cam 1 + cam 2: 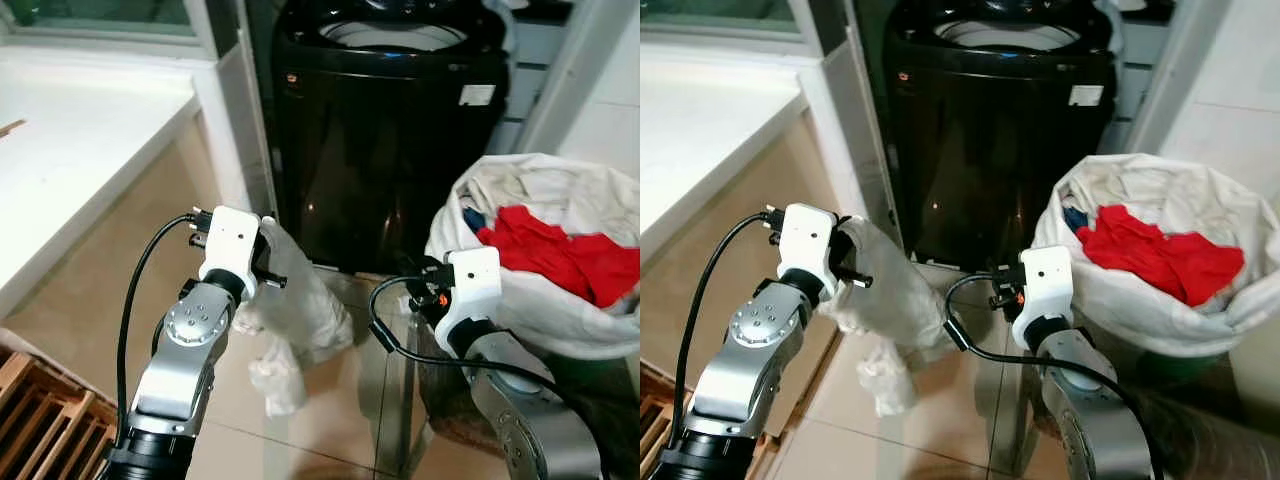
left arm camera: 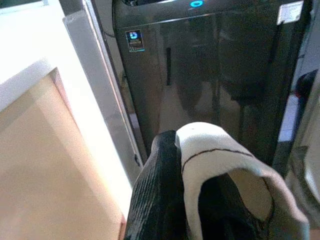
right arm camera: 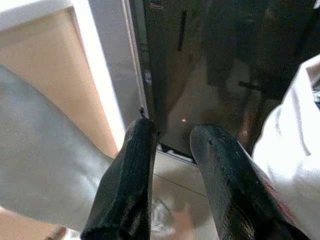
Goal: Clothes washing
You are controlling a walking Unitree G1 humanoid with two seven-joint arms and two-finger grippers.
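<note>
On the tiled floor [image 1: 330, 440] before the black top-loading washing machine [image 1: 385, 130], the left end effector [image 2: 200, 200] gripped a soft, limp white garment [image 1: 300, 310] by a bunched fold, while the right end effector [image 3: 172, 180] stood narrowly parted and empty beside the laundry basket [image 1: 560, 310].

floor [image 1: 330, 420]: glossy beige tile | white counter [image 1: 70, 130] at left | wooden crate [image 1: 40, 420] lower left | white-tiled wall [image 1: 610, 90] at right
</note>
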